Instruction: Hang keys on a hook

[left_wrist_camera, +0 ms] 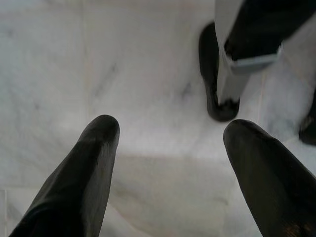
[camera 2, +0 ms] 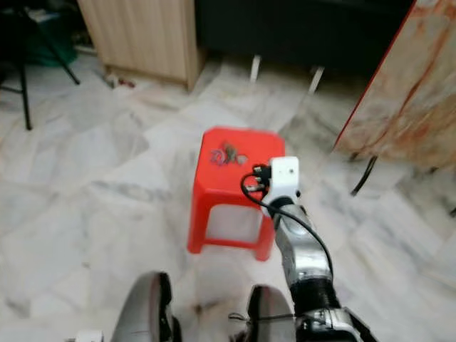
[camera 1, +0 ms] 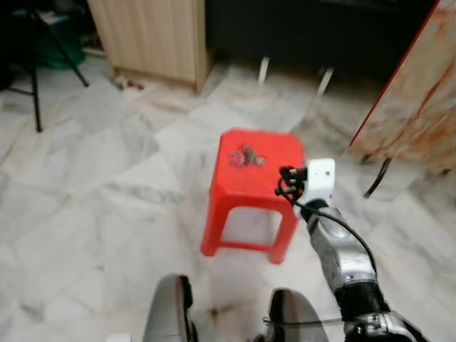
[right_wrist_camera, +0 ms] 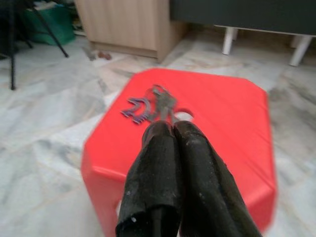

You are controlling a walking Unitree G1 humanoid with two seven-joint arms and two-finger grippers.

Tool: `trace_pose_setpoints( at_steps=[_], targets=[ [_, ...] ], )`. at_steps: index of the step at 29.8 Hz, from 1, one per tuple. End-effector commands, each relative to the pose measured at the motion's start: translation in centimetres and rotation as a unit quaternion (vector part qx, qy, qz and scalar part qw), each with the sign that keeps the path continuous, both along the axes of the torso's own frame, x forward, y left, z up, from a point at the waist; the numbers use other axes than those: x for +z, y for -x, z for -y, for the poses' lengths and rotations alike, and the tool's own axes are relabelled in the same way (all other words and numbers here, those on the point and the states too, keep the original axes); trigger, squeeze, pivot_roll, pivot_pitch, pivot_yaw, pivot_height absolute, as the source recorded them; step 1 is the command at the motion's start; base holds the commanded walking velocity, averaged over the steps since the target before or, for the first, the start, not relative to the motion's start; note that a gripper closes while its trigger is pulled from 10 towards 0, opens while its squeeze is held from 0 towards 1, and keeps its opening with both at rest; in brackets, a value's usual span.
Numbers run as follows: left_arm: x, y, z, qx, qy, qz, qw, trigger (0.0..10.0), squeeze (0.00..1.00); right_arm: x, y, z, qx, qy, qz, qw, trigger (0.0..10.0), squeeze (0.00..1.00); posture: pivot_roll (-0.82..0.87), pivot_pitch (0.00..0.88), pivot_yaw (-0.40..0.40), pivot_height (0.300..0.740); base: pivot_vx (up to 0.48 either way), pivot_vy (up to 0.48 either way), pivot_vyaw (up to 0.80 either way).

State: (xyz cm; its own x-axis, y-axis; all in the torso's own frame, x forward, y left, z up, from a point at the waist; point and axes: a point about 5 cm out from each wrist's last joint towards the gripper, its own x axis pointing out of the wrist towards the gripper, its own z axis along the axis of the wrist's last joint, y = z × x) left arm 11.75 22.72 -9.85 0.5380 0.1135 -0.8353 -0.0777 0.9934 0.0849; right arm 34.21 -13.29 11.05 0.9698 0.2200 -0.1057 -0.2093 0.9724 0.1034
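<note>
A bunch of keys point(camera 1: 246, 157) with a purple piece lies on top of a red plastic stool point(camera 1: 251, 214) on the marble floor. My right arm point(camera 1: 335, 249) reaches forward over the stool's near right corner. In the right wrist view my right gripper point(right_wrist_camera: 173, 126) is shut with nothing in it, its tips just short of the keys point(right_wrist_camera: 154, 105) and a little above the stool top point(right_wrist_camera: 227, 118). My left gripper point(left_wrist_camera: 170, 131) hangs open over bare marble floor, beside my own leg point(left_wrist_camera: 232, 59).
A light wooden cabinet point(camera 1: 153, 35) stands at the back left, with a black tripod leg point(camera 1: 34, 92) further left. Dark furniture on white legs point(camera 1: 324, 80) lines the back. A red-edged marble slab point(camera 1: 417, 92) leans at the right. My knees point(camera 1: 167, 310) are below.
</note>
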Motion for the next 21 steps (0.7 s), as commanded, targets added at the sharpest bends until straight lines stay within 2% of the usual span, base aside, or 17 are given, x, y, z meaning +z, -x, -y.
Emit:
trace_pose_setpoints(
  at_steps=[1,17,21],
  targets=[
    [-0.1,0.2,0.1,-0.001,0.003,-0.007,1.0,10.0,0.0,0.5,-0.2,0.6,-0.015,-0.005,0.01,1.0,10.0,0.0,0.13,0.164,-0.079,0.603,0.0,0.0,0.0],
    [0.2,-1.0,0.1,-0.013,0.002,0.002,1.0,10.0,0.0,0.4,-0.2,1.0,-0.019,-0.001,0.01,1.0,10.0,0.0,0.12,0.111,-0.069,0.708,0.0,0.0,0.0],
    [0.3,-1.3,0.2,-0.017,0.001,0.006,1.0,10.0,0.0,0.4,-0.2,1.1,-0.017,0.001,0.011,1.0,10.0,0.0,0.11,0.092,-0.068,0.723,0.0,0.0,0.0]
  ],
)
